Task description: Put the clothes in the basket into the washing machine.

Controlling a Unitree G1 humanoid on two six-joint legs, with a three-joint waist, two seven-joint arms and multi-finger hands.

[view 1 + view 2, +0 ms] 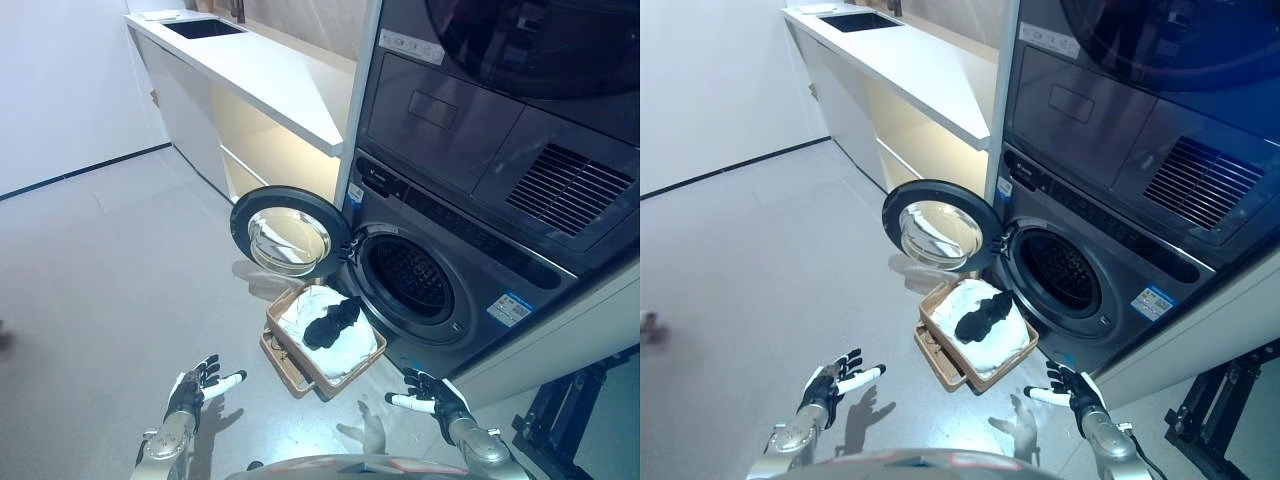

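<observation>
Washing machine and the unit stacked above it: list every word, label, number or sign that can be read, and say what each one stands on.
None can be read.
White label strip on the upper unit: print too small.
Blue and white sticker on the washing machine front, right of the drum opening: too small.
Small mark on its control panel, left end: blurred.
Basket and clothes: no print visible.

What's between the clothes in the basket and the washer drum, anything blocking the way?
Nothing visible. The door is swung open to the left, the drum opening is clear, and the basket with the clothes sits on the floor just below it.
</observation>
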